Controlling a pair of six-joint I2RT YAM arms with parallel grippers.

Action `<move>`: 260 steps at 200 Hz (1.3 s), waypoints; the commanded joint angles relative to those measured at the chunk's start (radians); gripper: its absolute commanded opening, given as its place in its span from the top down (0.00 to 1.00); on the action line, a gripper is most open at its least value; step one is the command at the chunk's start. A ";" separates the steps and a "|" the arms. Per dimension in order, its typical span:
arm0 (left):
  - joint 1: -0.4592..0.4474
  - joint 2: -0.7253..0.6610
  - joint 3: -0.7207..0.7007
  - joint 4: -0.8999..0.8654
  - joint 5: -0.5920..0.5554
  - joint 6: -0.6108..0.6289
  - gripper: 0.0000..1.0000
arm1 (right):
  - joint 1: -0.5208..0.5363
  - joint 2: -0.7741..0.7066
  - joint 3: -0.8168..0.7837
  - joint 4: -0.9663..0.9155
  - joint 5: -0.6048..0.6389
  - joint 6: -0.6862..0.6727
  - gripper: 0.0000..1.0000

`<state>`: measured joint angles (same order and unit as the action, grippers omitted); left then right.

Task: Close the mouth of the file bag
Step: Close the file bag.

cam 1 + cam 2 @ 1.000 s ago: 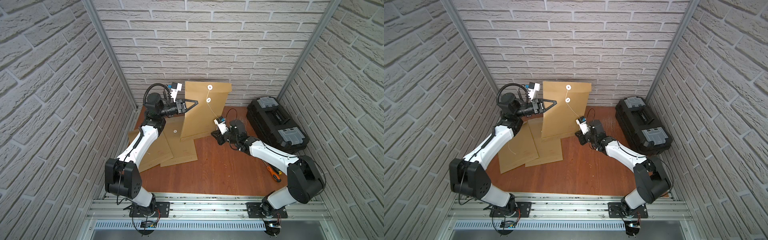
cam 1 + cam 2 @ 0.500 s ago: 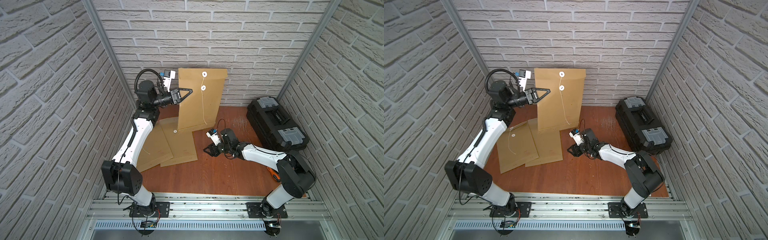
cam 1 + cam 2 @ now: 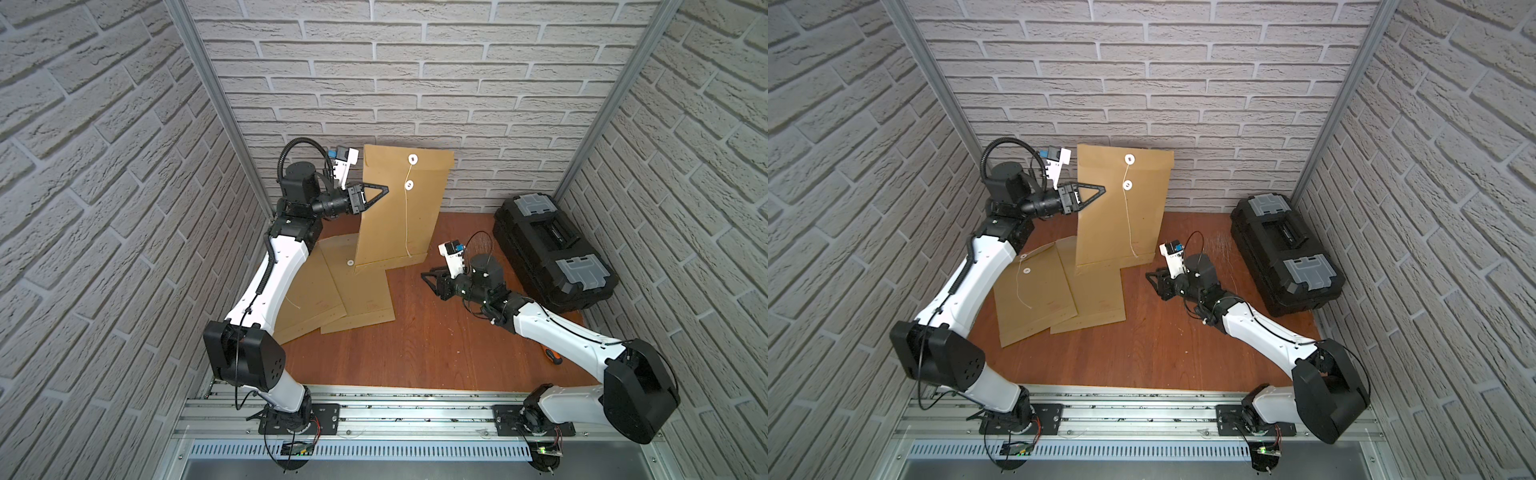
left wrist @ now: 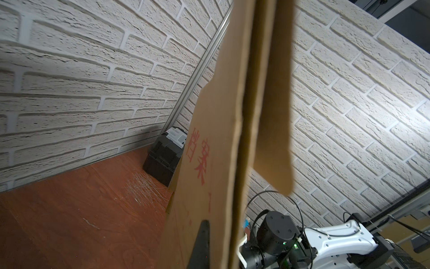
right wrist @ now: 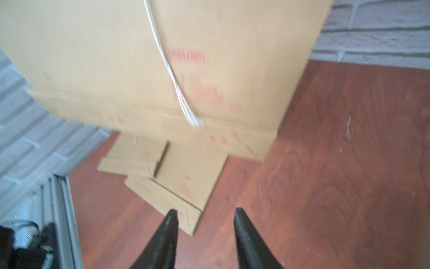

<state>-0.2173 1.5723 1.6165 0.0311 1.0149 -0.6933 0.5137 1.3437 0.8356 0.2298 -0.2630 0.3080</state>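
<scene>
A tan file bag (image 3: 399, 216) (image 3: 1117, 216) stands upright off the table near the back wall. My left gripper (image 3: 386, 189) (image 3: 1102, 190) is shut on its left edge. The flap is folded over at the top. A white string (image 3: 406, 224) (image 3: 1128, 224) runs from the upper button (image 3: 412, 158) past the lower button (image 3: 409, 185) and hangs loose. In the left wrist view the bag (image 4: 209, 163) is edge-on, with one finger (image 4: 202, 244) flat against it. My right gripper (image 3: 426, 276) (image 3: 1149, 276) (image 5: 206, 212) is open and empty, well above the table beside the bag's bottom right corner, below the string's end (image 5: 193, 118).
Two more file bags (image 3: 357, 299) (image 5: 181, 177) lie flat on the wooden table under and left of the held one. A black toolbox (image 3: 552, 253) stands at the right wall. An orange-handled screwdriver (image 3: 552, 356) lies beside my right arm. Brick walls close in three sides.
My right gripper has opened and moved away from the string's end, and the string now hangs free. My left arm has carried the bag slightly left and straighter.
</scene>
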 commanded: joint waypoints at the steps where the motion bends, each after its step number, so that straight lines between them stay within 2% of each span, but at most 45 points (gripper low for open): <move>1: -0.026 -0.017 0.029 0.023 0.000 0.035 1.00 | 0.003 0.051 0.053 0.163 0.005 0.070 0.51; 54: -0.079 -0.009 0.069 -0.032 -0.011 0.061 1.00 | 0.006 0.184 0.149 0.272 0.029 0.071 0.49; 92: -0.098 0.000 0.098 -0.073 -0.019 0.084 1.00 | 0.006 0.218 0.163 0.313 0.038 0.069 0.63; 154: -0.108 0.008 0.105 -0.085 -0.025 0.090 1.00 | 0.006 0.215 0.159 0.329 0.065 0.059 0.71; 178: -0.111 0.011 0.111 -0.089 -0.027 0.091 1.00 | 0.005 0.220 0.168 0.320 0.062 0.051 0.79; 223: -0.117 0.012 0.111 -0.090 -0.030 0.088 1.00 | 0.007 0.230 0.173 0.318 0.076 0.056 0.77; 260: -0.123 0.014 0.111 -0.088 -0.033 0.086 1.00 | 0.010 0.233 0.181 0.315 0.086 0.055 0.87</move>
<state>-0.3309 1.5814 1.6951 -0.0994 0.9730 -0.6209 0.5171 1.5673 0.9852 0.4973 -0.1944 0.3641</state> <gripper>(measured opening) 0.057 0.165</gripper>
